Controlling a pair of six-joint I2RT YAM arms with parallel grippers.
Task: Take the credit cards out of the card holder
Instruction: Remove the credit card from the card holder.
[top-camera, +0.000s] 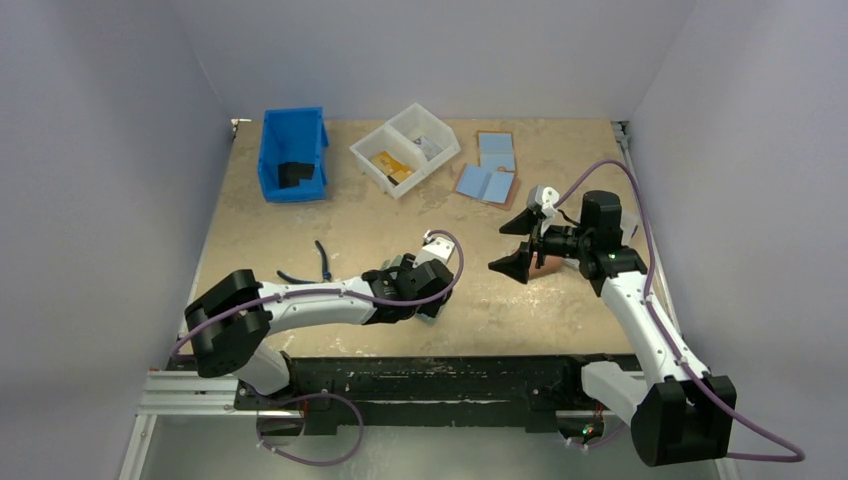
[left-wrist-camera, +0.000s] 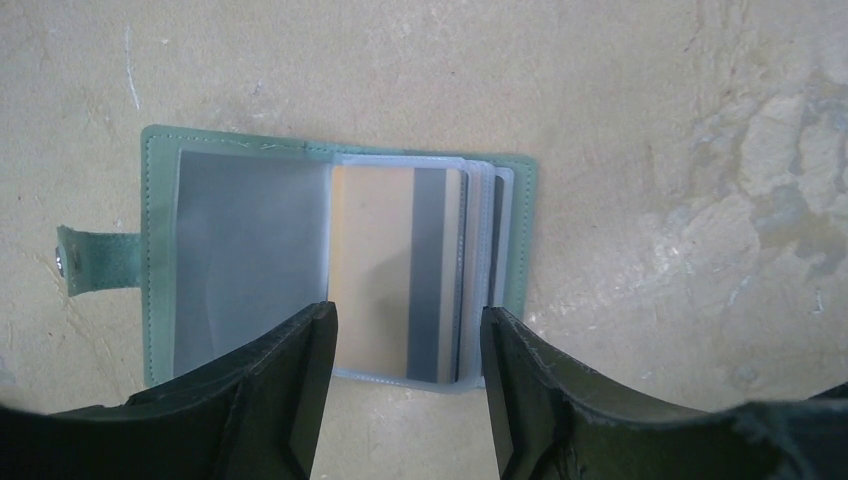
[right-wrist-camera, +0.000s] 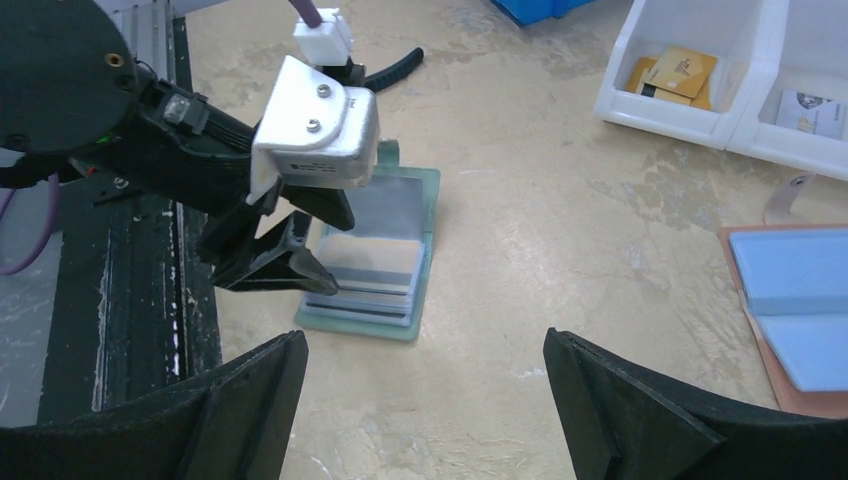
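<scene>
**Well-Worn Table, Open Wallet: Left Fingers Straddle the Card Sleeves**

Down at the near middle of the scuffed, beige table (top-camera: 560, 320), the card holder (left-wrist-camera: 250, 240) lies opened flat. It is a soft teal-green wallet with stitched edges. A snap tab (left-wrist-camera: 95, 262) sticks out on one side, and cloudy clear plastic sleeves are fanned across its inside.

The top sleeve holds a tan-orange credit card (left-wrist-camera: 370, 260), thin and rectangular, with a dark stripe along one long edge. More card edges show stacked beneath it.

The left gripper (left-wrist-camera: 408, 315) hangs directly over this sleeve. Its matte black, wedge-shaped fingers are apart, one on each side of the card. I cannot tell whether the tips touch the plastic.

The right gripper (top-camera: 503, 246) is raised to the right of the wallet, fingers spread wide and holding nothing.

Farther back sit a blue plastic bin (top-camera: 292, 155), a white two-part tray (top-camera: 405, 150) containing tan cards, and flat light-blue-and-brown wallets (top-camera: 490, 170) to the tray's right.
</scene>
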